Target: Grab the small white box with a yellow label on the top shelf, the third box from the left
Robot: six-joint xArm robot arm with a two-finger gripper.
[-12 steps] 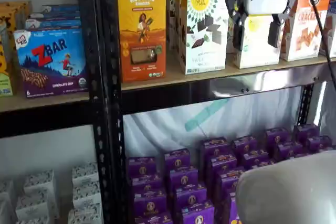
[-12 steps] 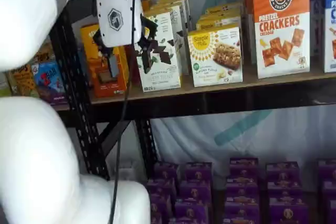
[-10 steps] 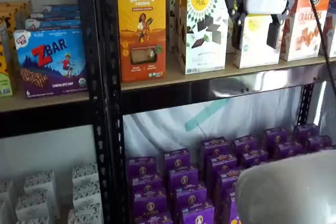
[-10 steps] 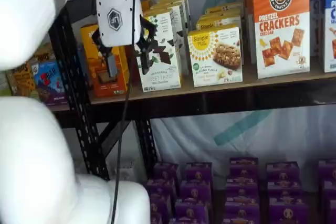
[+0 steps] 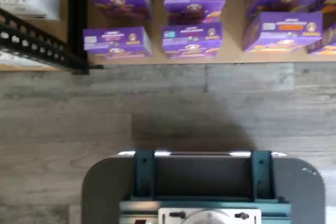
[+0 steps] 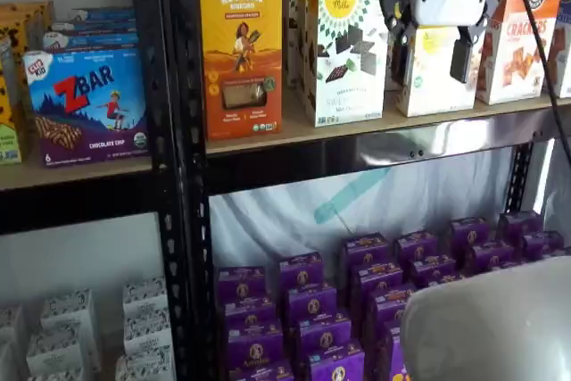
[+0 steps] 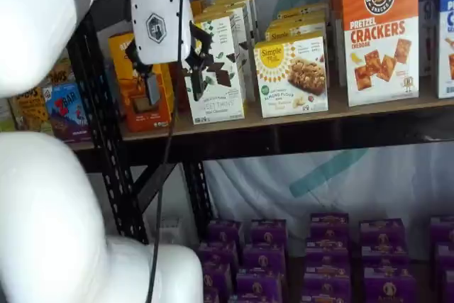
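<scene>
Fingers of the gripper [image 6: 431, 49] stand wide apart in both shelf views, with a plain gap between them and nothing held. The white body hangs in front of the top shelf [image 6: 294, 134], and the small white box [image 6: 434, 78] shows between the two black fingers in a shelf view, but the gripper seems to be well in front of it, not around it yet.

The box [image 7: 291, 76] stands near the front edge of the shelf board, between the taller white box [image 7: 216, 69] with dark shapes and the orange cracker box [image 7: 379, 33]. More boxes of its kind stand behind it in a row.

To do this step well, the arm should probably rise first, then go in over the box, keeping the box centred in the gap. Each finger needs to pass into the narrow space beside the box without pushing a neighbour. Closing should wait until the fingers reach past the front face, so that the sides are gripped and not only the corners.
</scene>
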